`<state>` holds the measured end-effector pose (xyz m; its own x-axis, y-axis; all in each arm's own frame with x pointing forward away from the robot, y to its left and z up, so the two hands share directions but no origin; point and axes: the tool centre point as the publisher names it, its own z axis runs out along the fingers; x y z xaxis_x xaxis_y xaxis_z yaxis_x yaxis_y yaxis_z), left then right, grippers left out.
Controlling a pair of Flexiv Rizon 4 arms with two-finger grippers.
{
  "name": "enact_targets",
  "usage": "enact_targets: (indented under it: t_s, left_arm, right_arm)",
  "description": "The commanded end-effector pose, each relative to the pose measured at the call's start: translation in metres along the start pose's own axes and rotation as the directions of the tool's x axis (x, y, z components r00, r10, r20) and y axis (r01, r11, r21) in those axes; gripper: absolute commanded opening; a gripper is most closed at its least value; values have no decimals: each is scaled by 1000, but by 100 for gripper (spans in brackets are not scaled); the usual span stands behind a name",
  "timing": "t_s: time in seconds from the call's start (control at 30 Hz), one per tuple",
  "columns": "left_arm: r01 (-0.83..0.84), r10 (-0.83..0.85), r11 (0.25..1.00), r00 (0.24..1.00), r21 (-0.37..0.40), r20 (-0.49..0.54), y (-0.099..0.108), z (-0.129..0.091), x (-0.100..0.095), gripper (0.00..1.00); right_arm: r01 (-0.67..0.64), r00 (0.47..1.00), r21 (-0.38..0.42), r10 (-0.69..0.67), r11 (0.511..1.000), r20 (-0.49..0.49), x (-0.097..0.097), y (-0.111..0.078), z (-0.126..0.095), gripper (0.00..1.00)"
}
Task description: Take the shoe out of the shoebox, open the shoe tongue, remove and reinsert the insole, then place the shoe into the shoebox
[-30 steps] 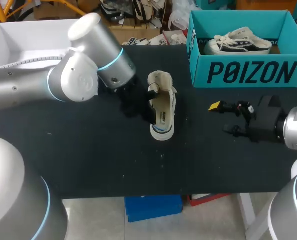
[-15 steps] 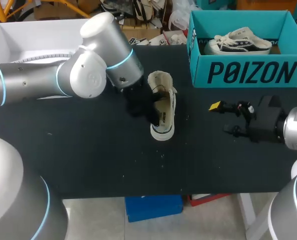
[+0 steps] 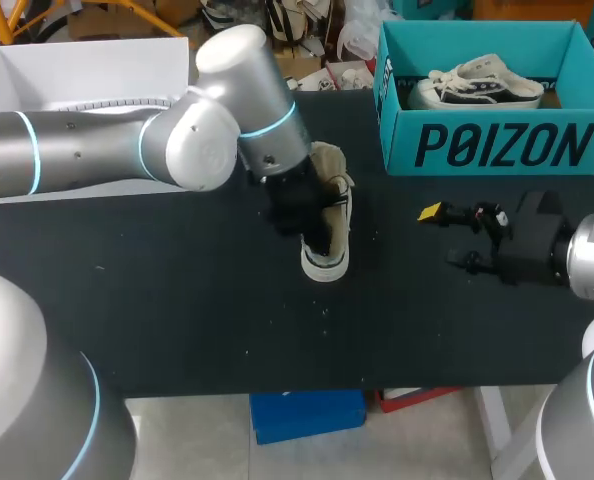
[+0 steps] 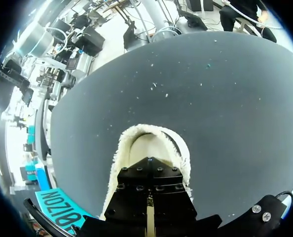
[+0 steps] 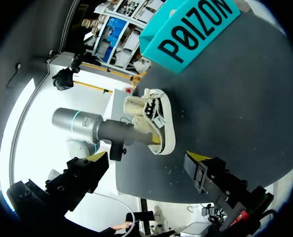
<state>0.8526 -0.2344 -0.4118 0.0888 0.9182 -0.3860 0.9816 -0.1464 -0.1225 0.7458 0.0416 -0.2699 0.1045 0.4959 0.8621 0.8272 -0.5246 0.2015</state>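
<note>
Silver arm [image 3: 97, 165] slants onto shoe [image 3: 327, 262], left gripper [image 3: 315, 228] shut; right gripper [image 5: 146, 157] spread.

Black table [image 3: 177, 320], matte, a few small pale specks [image 4: 154, 86] scattered on its surface. White open box [image 3: 87, 60] on the table's far left part, low upright walls. Spare sneaker [image 3: 482, 85], white with a dark stripe, lies inside the teal box [image 3: 497, 145] at far right.

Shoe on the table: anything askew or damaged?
Nothing stands out. The shoe appears upright on the table, with the left end effector at its opening. The other shoe lies inside the shoebox.
</note>
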Motion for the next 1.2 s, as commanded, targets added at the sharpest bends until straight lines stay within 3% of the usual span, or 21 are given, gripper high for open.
enact_targets:
  t_s: [0.03, 0.23, 0.4, 0.53, 0.73, 0.97, 1.2]
  left_arm:
    - [-3, 3, 1000, 1000, -11, 9, 1, -8, -1, 0]
    - [-12, 15, 998, 999, -63, 39, -3, -43, -1, 0]
    - [80, -62, 995, 961, -55, 270, -4, -79, -2, 0]
    - [186, -165, 982, 825, 16, 540, -1, -105, -1, 0]
    - [305, -229, 951, 589, 49, 775, 18, -136, 10, 0]
    - [413, -259, 906, 376, 89, 890, 43, -155, 17, 0]
    - [500, -275, 860, 283, 103, 919, 78, -158, 23, 0]
  right_arm:
    - [-1, 1000, 0, 1, 1000, 2, 1, 0, 1, 100]
    - [-1, 1000, 0, 1, 1000, 2, 1, 0, 1, 100]
    - [-1, 1000, 0, 1, 1000, 2, 1, 0, 1, 100]
    - [-1, 1000, 0, 1, 1000, 2, 1, 0, 1, 100]
    - [-1, 1000, 0, 1, 1000, 2, 1, 0, 1, 100]
    - [-1, 1000, 0, 1, 1000, 2, 1, 0, 1, 100]
    - [-1, 1000, 0, 1, 1000, 2, 1, 0, 1, 100]
